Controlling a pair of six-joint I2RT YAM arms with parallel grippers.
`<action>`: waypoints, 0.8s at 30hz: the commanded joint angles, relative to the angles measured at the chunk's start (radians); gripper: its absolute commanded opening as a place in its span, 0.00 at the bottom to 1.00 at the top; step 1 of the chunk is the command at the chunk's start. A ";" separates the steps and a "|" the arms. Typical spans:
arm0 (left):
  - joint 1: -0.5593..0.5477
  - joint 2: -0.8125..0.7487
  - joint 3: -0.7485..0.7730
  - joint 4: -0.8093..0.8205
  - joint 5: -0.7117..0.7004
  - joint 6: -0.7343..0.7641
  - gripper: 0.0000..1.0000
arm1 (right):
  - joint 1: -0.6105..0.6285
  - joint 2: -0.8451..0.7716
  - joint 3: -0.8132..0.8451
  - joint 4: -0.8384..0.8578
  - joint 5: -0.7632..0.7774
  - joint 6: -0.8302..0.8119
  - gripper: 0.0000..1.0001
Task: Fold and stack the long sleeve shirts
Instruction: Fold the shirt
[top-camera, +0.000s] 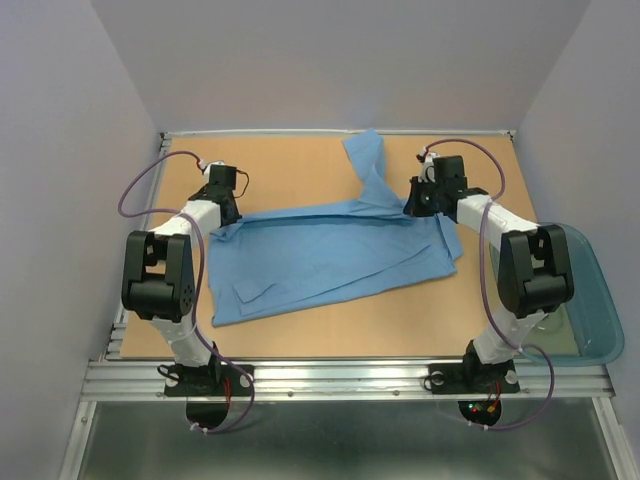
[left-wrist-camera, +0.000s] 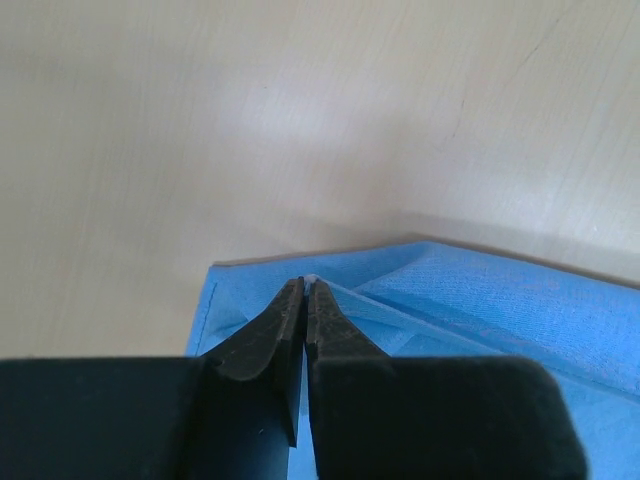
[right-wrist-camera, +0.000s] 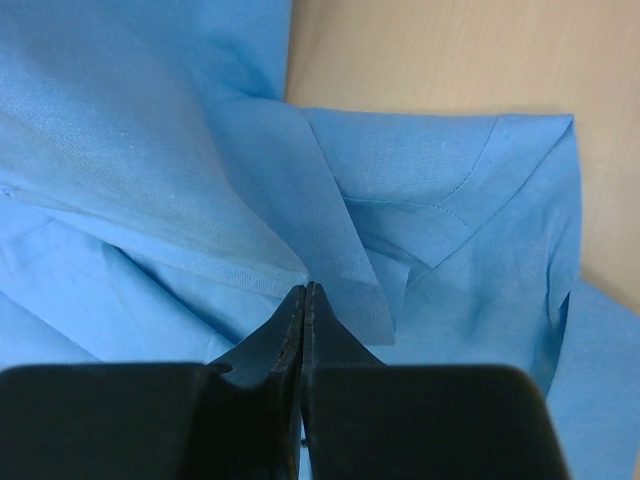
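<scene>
From above, the light blue shirt (top-camera: 330, 255) lies spread flat in the middle of the table (top-camera: 300, 165), between the left fingers (top-camera: 224, 208) and the right fingers (top-camera: 416, 203). In the left wrist view, the left fingers are squeezed together on the shirt's edge. In the right wrist view, the right fingers are squeezed together on a fold of it.

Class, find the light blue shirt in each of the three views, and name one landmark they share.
Top external: shirt across the middle.
Left wrist: shirt lower right.
Right wrist: shirt fills most of the frame.
Shared landmark: tan tabletop.
</scene>
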 joint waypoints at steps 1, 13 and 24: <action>-0.013 -0.092 -0.014 0.029 -0.062 0.014 0.15 | 0.006 -0.095 -0.046 0.075 0.057 0.055 0.01; -0.104 -0.178 -0.078 0.075 -0.135 0.144 0.21 | 0.006 -0.213 -0.107 0.080 0.115 0.092 0.01; -0.153 -0.225 -0.203 0.007 -0.151 0.059 0.66 | 0.006 -0.303 -0.273 0.108 0.168 0.224 0.13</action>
